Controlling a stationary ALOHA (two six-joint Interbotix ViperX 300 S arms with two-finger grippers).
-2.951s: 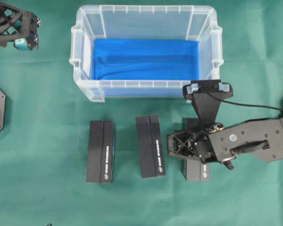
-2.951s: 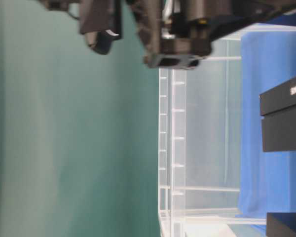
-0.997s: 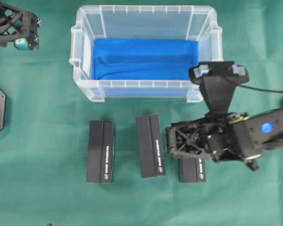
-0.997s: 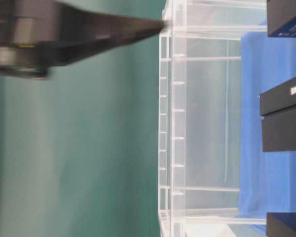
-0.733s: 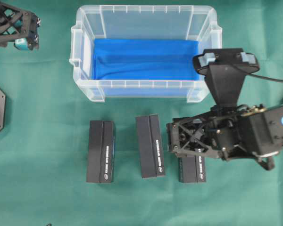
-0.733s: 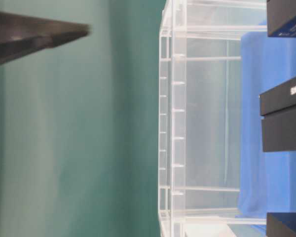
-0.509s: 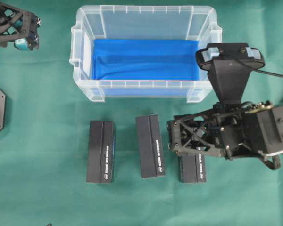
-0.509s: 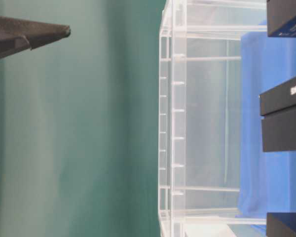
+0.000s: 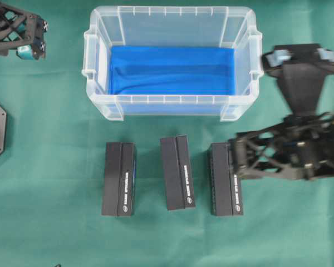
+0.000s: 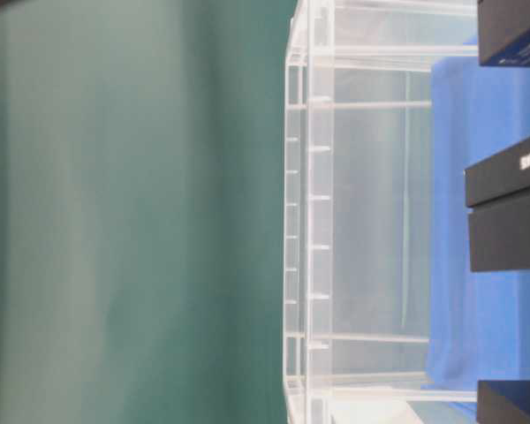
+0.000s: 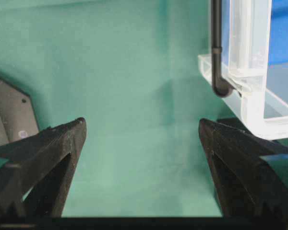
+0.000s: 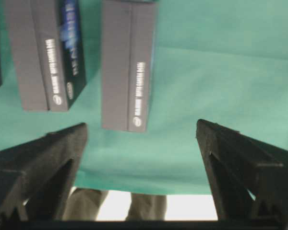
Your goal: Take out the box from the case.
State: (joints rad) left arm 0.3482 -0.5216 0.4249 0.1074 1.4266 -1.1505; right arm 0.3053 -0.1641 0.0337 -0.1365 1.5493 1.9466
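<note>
case [image 9: 172, 25] far centre, only blue cloth [image 9: 172, 69] inside | three boxes [image 9: 177, 172] on table near it | right gripper [image 12: 141, 132] jaws wide, empty | left gripper [image 11: 140, 127] jaws wide, empty; its wrist view alone shows case corner

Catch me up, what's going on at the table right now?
Three black boxes lie in a row on the green cloth in front of the case, which holds only its blue liner. The right claw is open and empty, beside the rightmost box, not gripping it. The left claw is open at the far left corner, holding nothing.
</note>
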